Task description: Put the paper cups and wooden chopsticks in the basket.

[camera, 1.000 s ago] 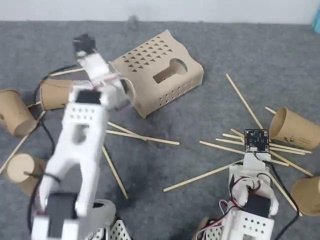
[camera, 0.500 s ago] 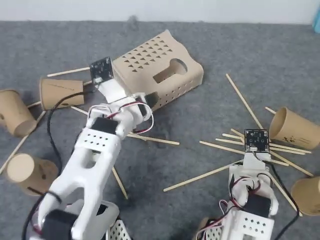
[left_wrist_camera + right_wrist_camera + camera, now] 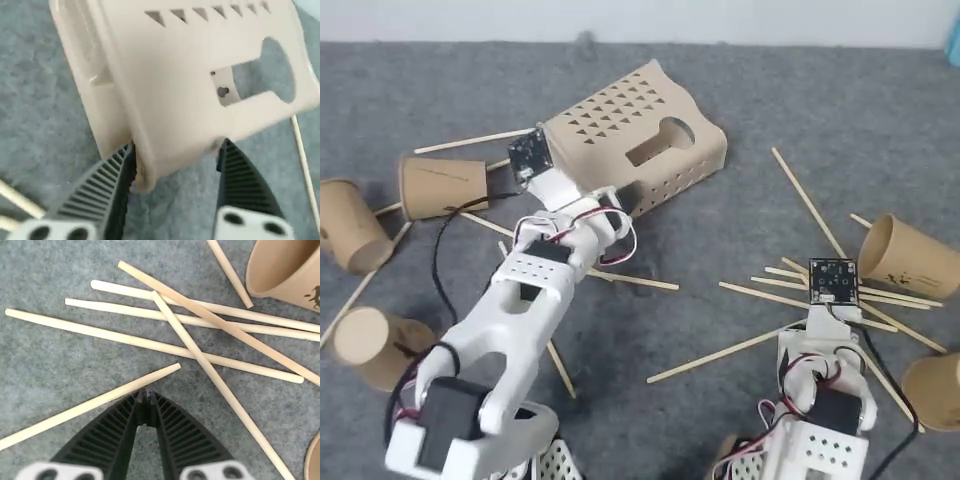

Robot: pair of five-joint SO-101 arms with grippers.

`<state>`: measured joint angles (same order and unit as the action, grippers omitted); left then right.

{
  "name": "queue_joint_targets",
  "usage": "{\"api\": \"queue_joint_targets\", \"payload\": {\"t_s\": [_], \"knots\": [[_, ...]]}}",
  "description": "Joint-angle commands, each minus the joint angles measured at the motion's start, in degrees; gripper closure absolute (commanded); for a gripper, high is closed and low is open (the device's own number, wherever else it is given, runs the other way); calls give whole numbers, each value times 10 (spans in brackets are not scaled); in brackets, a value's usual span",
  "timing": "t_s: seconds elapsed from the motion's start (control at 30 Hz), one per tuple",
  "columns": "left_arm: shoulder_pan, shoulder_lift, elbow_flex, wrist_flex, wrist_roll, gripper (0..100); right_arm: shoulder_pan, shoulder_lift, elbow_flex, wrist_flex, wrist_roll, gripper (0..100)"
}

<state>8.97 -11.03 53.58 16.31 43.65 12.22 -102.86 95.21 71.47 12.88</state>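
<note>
**Left gripper** [image 3: 176, 151] — jaws spread wide and set astride a lower corner of the basket [image 3: 190, 85]. One ribbed finger [image 3: 117, 175] lies against the basket's edge. The other finger [image 3: 240, 175] stands just beside the wall that bears the handle cut-out. Nothing is clamped between them.

**Left arm** [image 3: 520, 310] — stretched long and nearly straight from its base at the near edge of the table. Its wrist camera [image 3: 530, 155] sits at the basket's near-left corner.

**Basket** — tipped off its base on the grey mat [image 3: 720, 230], with a perforated wall and the handle cut-out facing up.

**Right gripper** [image 3: 146, 394] — jaws closed tip to tip, holding nothing. It is poised over the mat just beside the tapered end of one chopstick [image 3: 90, 407].

**Right arm** [image 3: 825, 400] — folded compactly, well to the right of the basket and nearer the table's front edge. Its camera module [image 3: 832, 280] sits above a crossed heap of chopsticks [image 3: 790, 290].

**Paper cups** — all five lie outside the basket:
- The nearest cup [image 3: 440, 185] is on its side just left of the basket.
- A second cup [image 3: 350, 225] is farther left.
- A third cup [image 3: 375, 345] is farther left and nearer the front.
- A fourth cup [image 3: 910, 260] is on its side well to the right of the basket, beside the heap.
- A fifth cup [image 3: 935, 390] is also well to the right, at the view's edge.

**Loose chopsticks** — a front chopstick [image 3: 620, 277] lies just in front of the basket, passing under the left arm. A long chopstick [image 3: 810, 205] lies slantwise to the basket's right.
</note>
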Motion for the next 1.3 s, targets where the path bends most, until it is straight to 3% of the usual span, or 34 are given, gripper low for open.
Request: {"api": "queue_joint_targets", "payload": {"t_s": [0.0, 0.1, 0.33, 0.57, 0.77, 0.97, 1.27], "knots": [[13, -7, 2, -20, -71, 852, 6, -9, 2, -9, 6, 991], [15, -2, 1, -21, -155, 1000, 6, -9, 2, -9, 6, 991], [11, -6, 10, -21, -193, 989, 6, -9, 2, -9, 6, 991], [28, -31, 79, -108, -305, 990, 6, -9, 2, -9, 6, 991], [79, -105, 146, -116, -471, 990, 6, -9, 4, -10, 6, 991], [105, -161, 195, -113, -480, 990, 6, -9, 4, -11, 6, 991], [118, -237, 203, -33, -498, 987, 6, -9, 4, -11, 6, 991]]}}
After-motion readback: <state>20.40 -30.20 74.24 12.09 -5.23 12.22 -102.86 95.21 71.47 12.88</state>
